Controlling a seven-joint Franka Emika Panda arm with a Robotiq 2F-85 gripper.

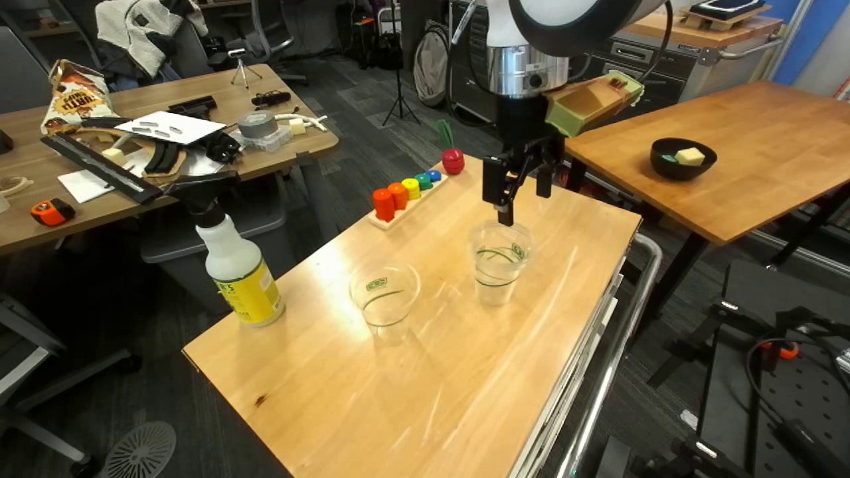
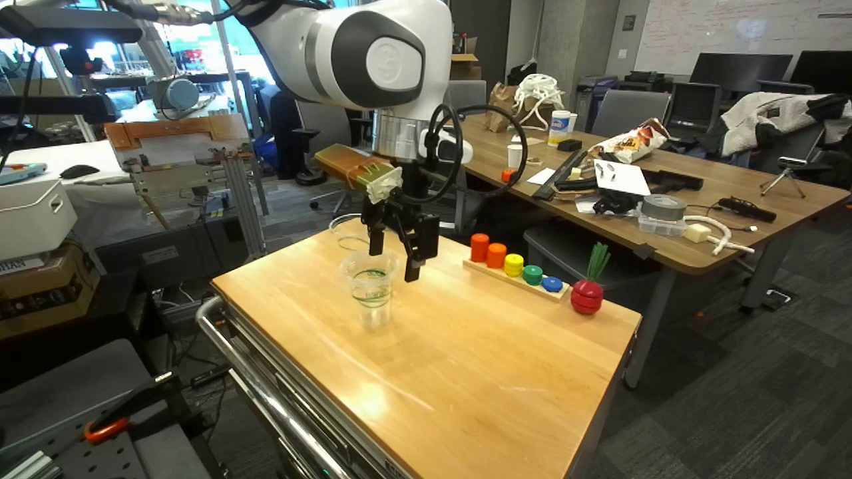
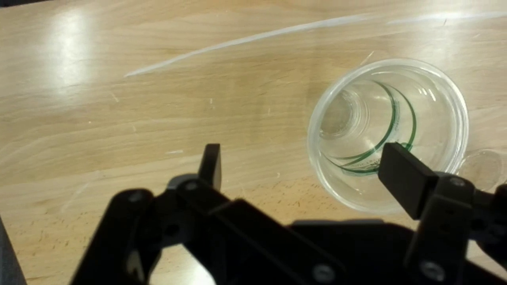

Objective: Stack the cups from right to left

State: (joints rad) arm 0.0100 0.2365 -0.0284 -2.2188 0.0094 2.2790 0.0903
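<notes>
Over the wooden tabletop (image 1: 425, 411), your hand (image 2: 395, 261) hangs pointing down, its two fingers (image 3: 408, 180) spread wide apart. One fingertip is above the rim of an upright clear cup (image 1: 495, 272); whether they touch, you cannot tell. Green lines double up through that cup's wall, and how many cups nest there is hard to read. Another cup (image 1: 386, 299), also upright, stands between it and the spray bottle (image 1: 249, 285) by the tabletop's edge. Along that same edge, seen in both exterior views, a board (image 1: 408, 208) carries red, orange, yellow, green and blue pieces (image 1: 384, 203); a red toy (image 2: 587, 297) with green leaves sits just beside its blue end. On a neighboring table (image 1: 783, 172), in an exterior view, a black bowl (image 1: 680, 170) holds a yellow block (image 1: 689, 157).
</notes>
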